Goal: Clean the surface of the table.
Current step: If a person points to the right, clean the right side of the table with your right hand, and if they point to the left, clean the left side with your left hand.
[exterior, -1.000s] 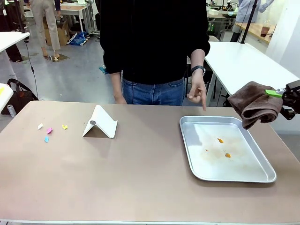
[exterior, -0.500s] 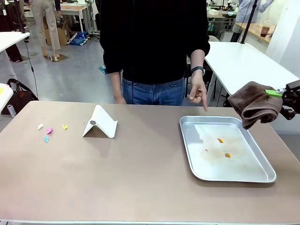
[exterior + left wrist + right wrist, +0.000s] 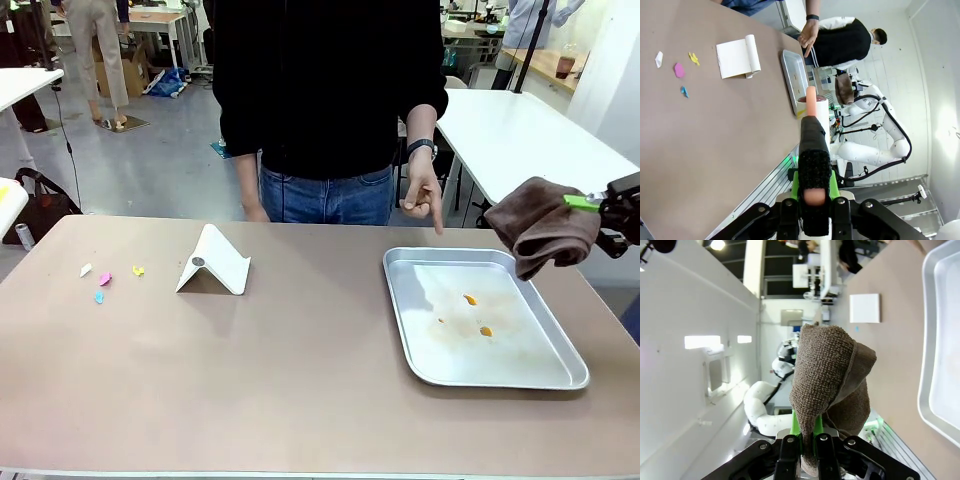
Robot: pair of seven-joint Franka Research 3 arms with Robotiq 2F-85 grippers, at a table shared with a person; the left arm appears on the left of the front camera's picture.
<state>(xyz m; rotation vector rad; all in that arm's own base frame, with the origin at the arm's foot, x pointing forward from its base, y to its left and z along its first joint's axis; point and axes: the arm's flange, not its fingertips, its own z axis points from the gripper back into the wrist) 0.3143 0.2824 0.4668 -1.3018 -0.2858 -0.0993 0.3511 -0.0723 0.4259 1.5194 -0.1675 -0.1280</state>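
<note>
The beige-brown table [image 3: 300, 390] carries several small coloured scraps [image 3: 105, 279] at its left and a silver tray [image 3: 389, 290] at its right with two orange bits [image 3: 470, 299] in it. My right gripper [image 3: 592, 204] hovers past the tray's far right corner, shut on a hanging brown towel [image 3: 545, 225]. In the right wrist view the towel [image 3: 825, 370] droops over that gripper [image 3: 810, 440], with the tray [image 3: 935, 340] beside it. My left gripper [image 3: 814, 185] is high above the table [image 3: 715, 130], shut on a black bristly tool with a peach handle [image 3: 812, 145].
A white folded stand [image 3: 213, 262] sits left of centre, near the scraps. A person stands at the far edge, one hand [image 3: 422, 200] pointing a finger down at the tray's far rim. White tables stand behind at left and right.
The right gripper and the brown towel have sunk very slightly. The person's pointing hand and everything on the table have stayed put.
</note>
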